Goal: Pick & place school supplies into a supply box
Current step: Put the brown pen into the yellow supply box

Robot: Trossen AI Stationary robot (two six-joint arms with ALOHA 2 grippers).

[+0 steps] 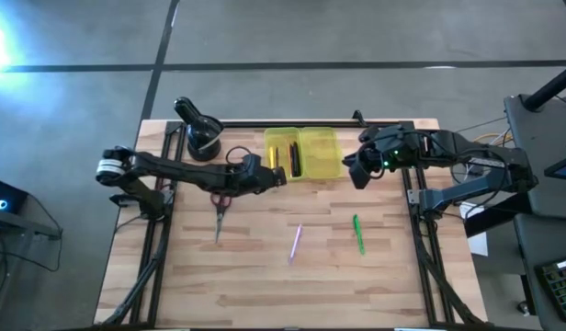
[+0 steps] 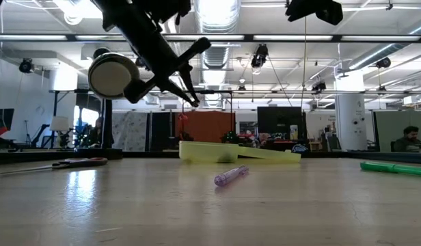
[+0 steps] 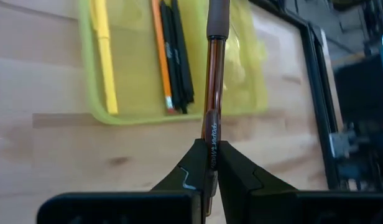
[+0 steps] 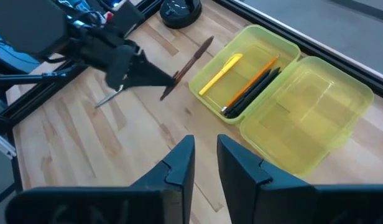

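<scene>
Brown pen (image 3: 213,81) pinched near its tail, tip aimed at twelve o'clock over the supply box (image 1: 302,154), kept raised above the near rim, probably so the barrel can drop in lengthwise beside the yellow pen (image 3: 104,56), orange pencil (image 3: 161,56) and black pens (image 3: 178,56) already lying in the left half. Left gripper (image 3: 210,163) closed tight on the brown pen, just at the box's eight o'clock. Right gripper (image 4: 206,158) parted slightly and empty, hovering at the box's three o'clock. Right half of the box bare. Pink pen (image 1: 296,243), green pen (image 1: 358,233) and scissors (image 1: 220,213) down toward six o'clock, well apart, with open board around each for a straight descent. Black lamp off toward the box's nine o'clock, a crowding risk.
</scene>
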